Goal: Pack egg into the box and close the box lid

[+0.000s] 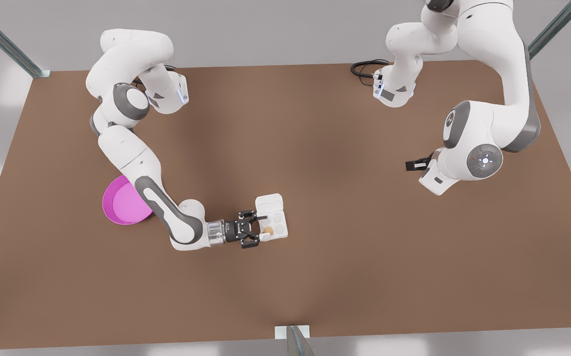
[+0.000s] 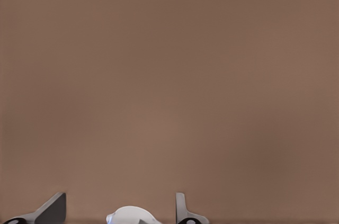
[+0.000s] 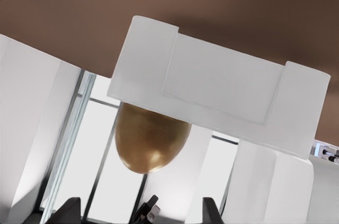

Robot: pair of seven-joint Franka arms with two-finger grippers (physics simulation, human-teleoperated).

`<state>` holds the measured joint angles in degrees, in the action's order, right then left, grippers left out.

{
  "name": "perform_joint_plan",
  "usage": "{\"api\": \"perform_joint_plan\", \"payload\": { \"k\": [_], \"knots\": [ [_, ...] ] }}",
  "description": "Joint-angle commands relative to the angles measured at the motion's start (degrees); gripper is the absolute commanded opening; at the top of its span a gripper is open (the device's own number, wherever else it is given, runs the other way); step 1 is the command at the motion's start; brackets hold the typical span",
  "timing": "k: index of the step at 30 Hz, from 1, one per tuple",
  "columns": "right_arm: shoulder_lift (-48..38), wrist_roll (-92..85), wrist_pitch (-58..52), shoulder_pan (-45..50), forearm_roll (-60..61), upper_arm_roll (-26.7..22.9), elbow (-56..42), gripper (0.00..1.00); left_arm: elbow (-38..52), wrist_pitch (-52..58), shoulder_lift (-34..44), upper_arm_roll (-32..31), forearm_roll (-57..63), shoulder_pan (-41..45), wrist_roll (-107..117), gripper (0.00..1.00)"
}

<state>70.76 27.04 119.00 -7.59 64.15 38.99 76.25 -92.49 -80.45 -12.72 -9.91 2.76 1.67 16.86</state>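
Two fingers of the right end effector [image 1: 255,229] stand spread, gripping nothing, right at the box [image 1: 276,226] on the edge nearest that arm. The egg [image 1: 267,230] sits in the cup of the box closest to those fingers, apparently released. The box lid [image 1: 269,202] lies open, hinged off the box's edge toward the far side of the bench [image 1: 315,148].

The left end effector [image 1: 414,164] waits well apart from the box, toward the front view's right, over bare bench. Its fingers [image 2: 183,211] are spread with nothing between them.

Risk assessment: the packing step looks complete and the lid remains to be shut. The spread fingers are very close to the egg, so a careless withdrawal could clip it and roll it out of its cup. The box is small and probably light, and nothing braces it. A push on the lid could therefore slide or tip the box, or shut the lid crooked against the egg.

Surroundings: a pink dish [image 1: 122,202] sits beyond the right arm's forearm, well apart from the box. The bench is plain brown, with metal frame posts and pale grey walls beyond.
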Motion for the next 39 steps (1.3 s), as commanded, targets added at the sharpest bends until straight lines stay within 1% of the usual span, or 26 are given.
{"api": "perform_joint_plan", "payload": {
  "k": [1, 5, 6, 7, 8, 9, 11, 13, 14, 15, 17, 18, 20, 21, 22, 23, 24, 26, 28, 29, 30, 31, 32, 34, 35, 39],
  "knots": [
    [-0.18, 0.73, -0.17, -0.14, 0.09, 0.04, -0.05, 1.00, 0.03, 0.03, 0.06, -0.02, 0.23, 0.00, 0.02, 1.00],
    [-0.27, 0.73, -0.26, -0.93, 0.18, 0.04, -0.05, 1.00, 0.47, 0.82, 0.15, -0.02, -0.03, 0.00, 0.02, 1.00],
    [-0.36, 0.73, -0.26, -1.29, 0.18, 0.04, -0.05, 1.00, 0.47, 1.96, 0.15, -1.16, -0.21, 0.00, 0.28, 0.89],
    [-0.36, 0.73, -0.35, -1.72, 0.18, 0.04, 0.04, 1.00, 0.47, 4.24, 2.08, -3.26, -0.56, 0.00, 0.28, 0.38],
    [-0.45, 0.73, -0.44, -2.08, 0.18, 0.04, 0.04, 1.00, 0.30, 7.06, 2.87, -7.40, -0.74, 0.00, 0.28, 0.25],
    [-0.45, 0.73, -0.44, -2.08, 0.09, 0.04, 0.04, 1.00, -0.49, 7.33, 3.75, -9.86, -1.17, 0.00, 0.89, 0.21],
    [-0.62, 0.73, -0.44, -3.48, -0.17, 0.12, -0.40, 1.00, -1.73, 5.57, 2.35, -17.06, -1.70, 0.70, 9.67, 0.21],
    [-1.50, 0.64, -0.61, -6.38, -2.71, 0.04, -1.28, 1.00, -3.48, 1.36, 1.90, -21.72, -2.49, 0.70, 16.09, 0.21],
    [-1.50, 0.73, -1.93, -7.96, -5.96, 0.04, -1.63, 1.00, -5.23, -1.54, 1.99, -24.44, -2.67, 0.70, 18.99, 0.21],
    [-2.99, 1.08, -1.93, -9.46, -11.75, -0.05, -1.81, 1.00, -9.18, -8.56, 2.17, -27.26, -3.02, 0.53, 23.21, 0.21],
    [-8.62, 11.28, -2.11, -10.95, -44.53, 0.04, -6.38, 1.00, -11.57, -21.85, -0.11, -30.52, -4.51, 2.19, 38.06, 0.21],
    [-11.16, 10.58, -2.11, -12.18, -56.57, 0.04, -6.38, 1.00, -11.57, -26.15, -1.70, -30.61, -4.51, 4.13, 43.86, 0.21],
    [-21.80, 0.04, -5.62, -12.89, -89.97, 0.65, -5.50, 1.00, -11.57, -32.75, -4.42, -30.61, -4.43, 7.64, 53.71, 0.21],
    [-25.40, -7.96, -8.43, -13.24, -94.74, 0.13, -5.06, 1.00, -11.57, -33.98, -4.95, -30.52, -4.43, 8.52, 55.65, 0.21],
    [-29.36, -16.13, -9.75, -13.77, -96.93, -0.14, -4.35, 1.00, -11.22, -36.18, -6.88, -30.34, -4.08, 10.45, 58.90, 0.21],
    [-34.27, -18.25, -10.28, -14.64, -98.26, 0.04, -2.95, 1.00, -11.04, -39.69, -8.82, -29.20, -3.90, 12.56, 61.80, 0.21],
    [-40.95, -17.29, -15.10, -15.17, -96.68, 0.65, -1.37, 1.00, -10.60, -42.24, -10.66, -27.36, -3.90, 15.02, 64.26, 0.21],
    [-48.43, -17.20, -22.49, -15.09, -86.84, 0.48, -2.51, 1.00, -7.45, -46.64, -14.35, -19.98, -3.90, 22.67, 72.43, 0.21],
    [-51.95, -14.30, -29.88, -14.21, -83.23, 0.74, -2.68, 1.00, -1.64, -47.25, -19.98, -18.48, -3.81, 25.66, 80.43, 0.21],
    [-52.74, -13.77, -30.14, -12.89, -82.26, -0.31, -2.86, 1.00, 0.47, -47.25, -21.03, -15.76, -3.90, 28.12, 83.94, 0.21],
    [-57.13, -13.77, -30.06, -4.47, -75.34, -13.11, -2.16, 1.00, 2.32, -47.95, -22.35, -15.40, -3.90, 28.65, 88.08, 0.21],
    [-60.73, -13.51, -29.18, -1.11, -72.15, -19.12, 1.70, 1.00, 2.32, -51.38, -22.62, -15.23, -3.81, 28.56, 90.54, 0.21],
    [-64.50, -13.42, -26.90, -0.94, -71.80, -19.39, 6.00, 1.00, 2.32, -52.00, -23.14, -14.53, -3.64, 28.65, 90.37, 0.21],
    [-66.54, -13.42, -23.20, -0.93, -69.96, -19.65, 11.03, 1.00, 2.40, -55.16, -24.46, -13.91, -0.82, 28.47, 90.28, 0.21],
    [-64.35, -13.33, -23.20, -1.20, -69.96, -19.65, 10.33, 1.00, 2.40, -55.60, -24.64, -13.82, -0.74, 28.47, 90.11, 0.21],
    [-62.94, -13.33, -22.85, -1.64, -69.43, -19.65, 9.89, 1.00, 1.70, -57.45, -25.08, -13.82, -0.56, 28.04, 87.75, 0.21]
  ]
}}
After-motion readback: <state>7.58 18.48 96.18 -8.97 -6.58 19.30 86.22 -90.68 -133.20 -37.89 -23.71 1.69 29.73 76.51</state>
